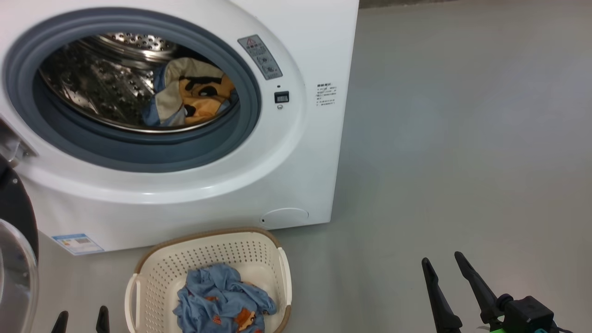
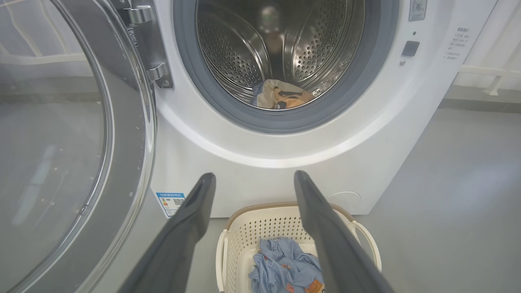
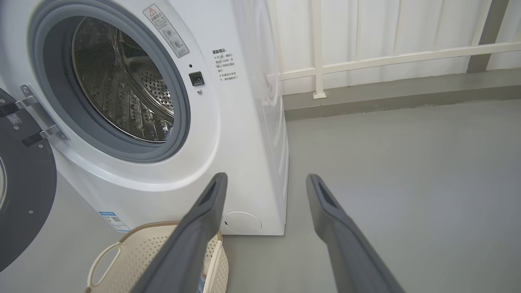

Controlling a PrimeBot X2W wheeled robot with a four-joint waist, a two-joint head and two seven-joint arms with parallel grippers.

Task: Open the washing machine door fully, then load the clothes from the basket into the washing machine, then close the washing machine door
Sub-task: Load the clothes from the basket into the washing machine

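The white washing machine (image 1: pixel 286 152) stands with its door (image 2: pixel 61 142) swung wide to the left. One garment with orange and cream patches (image 1: pixel 196 95) lies inside the steel drum (image 2: pixel 281 44). In front of the machine, the cream basket (image 1: pixel 152 273) holds a crumpled light-blue garment (image 1: pixel 222 298). My left gripper (image 2: pixel 252 179) hovers open short of the basket, empty. My right gripper (image 1: pixel 444 261) stands open and empty over the floor, right of the basket.
Grey floor (image 1: pixel 462 138) stretches to the right of the machine. A white railing (image 3: pixel 386 61) and a low kerb run along the back wall. The open door's glass bowl (image 1: pixel 14 273) bulges close to my left gripper.
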